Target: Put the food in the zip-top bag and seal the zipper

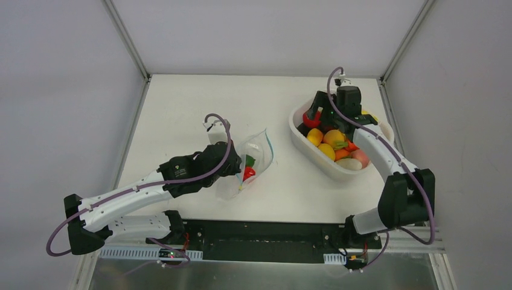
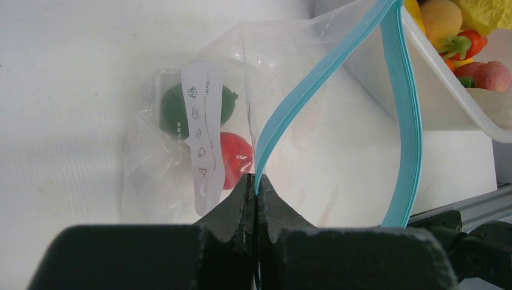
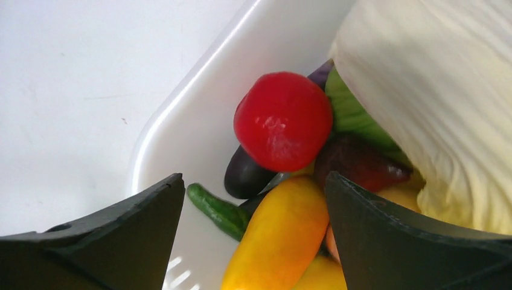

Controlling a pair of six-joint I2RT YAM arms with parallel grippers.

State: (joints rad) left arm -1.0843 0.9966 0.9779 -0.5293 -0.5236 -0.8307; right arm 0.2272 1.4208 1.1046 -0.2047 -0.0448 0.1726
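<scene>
My left claw point(image 2: 255, 181) was pinched together on the rim of the zip-top bag point(image 1: 256, 158), right at the teal zipper point(image 2: 314, 78), holding the mouth open toward the tub. The bag lay on the tabletop point(image 1: 181, 109) with a green piece point(image 2: 172, 112) and a red piece point(image 2: 236, 160) already inside. The film looked thin, crinkly and slick, so I judged the stiffer zipper strip the only dependable place to hold it.

Further right, the white tub point(image 1: 300, 140) held the rest of the food point(image 1: 329, 142). My right claw point(image 3: 253, 178) hung over it, jaws wide apart and gripping nothing, lined up on a round red fruit point(image 3: 282, 121) beside a yellow pepper point(image 3: 281, 241). These toys looked light, hard and glossy. I reckoned the red one would squirt out unless taken across its widest middle.
</scene>
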